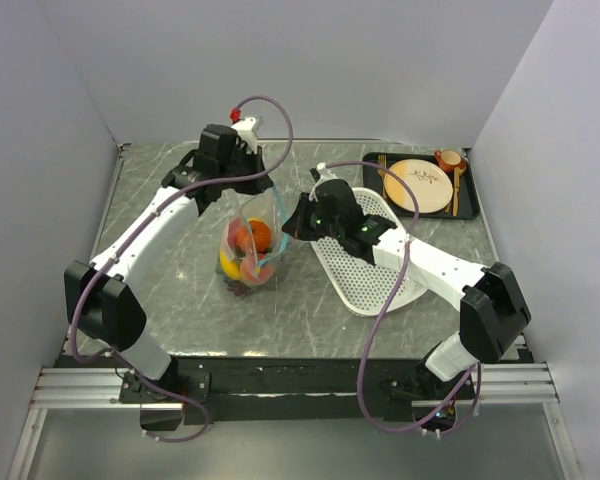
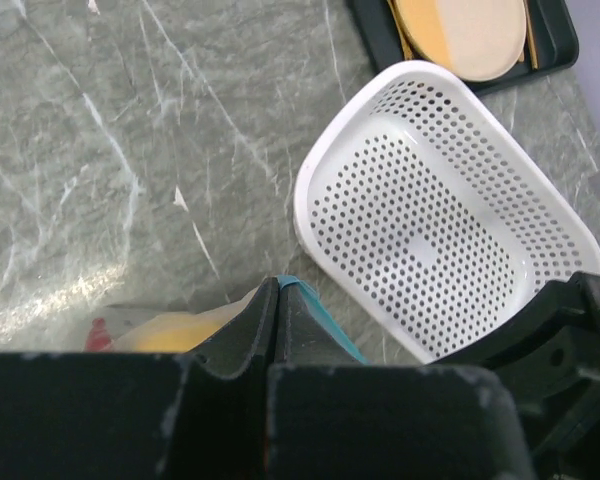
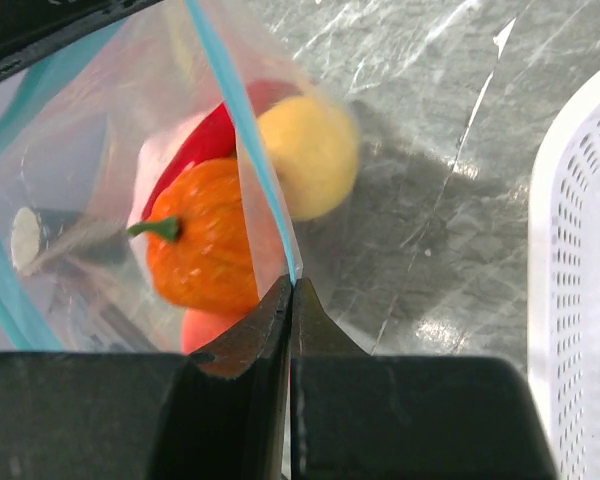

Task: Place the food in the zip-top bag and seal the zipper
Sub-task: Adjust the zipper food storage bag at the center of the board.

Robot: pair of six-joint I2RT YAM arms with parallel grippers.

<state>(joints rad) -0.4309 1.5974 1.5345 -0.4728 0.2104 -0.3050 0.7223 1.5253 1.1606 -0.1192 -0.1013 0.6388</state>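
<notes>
The clear zip-top bag [image 1: 250,245] hangs upright between my two grippers at the table's middle, its base on the table. Inside it sit the food pieces: an orange pumpkin [image 3: 202,240], a yellow lemon [image 3: 308,152], a red chili [image 3: 202,142], a peach [image 3: 212,328] and dark grapes [image 1: 243,290]. My left gripper [image 2: 280,285] is shut on the teal zipper [image 2: 320,318] at the bag's far top corner. My right gripper [image 3: 291,285] is shut on the zipper [image 3: 242,115] at the near corner. The bag's mouth is partly open between them.
A white perforated basket [image 1: 372,262] lies right of the bag, under my right arm; it also shows in the left wrist view [image 2: 450,220]. A black tray [image 1: 470,205] at the back right holds a beige plate [image 1: 422,185], an orange cup [image 1: 449,159] and cutlery.
</notes>
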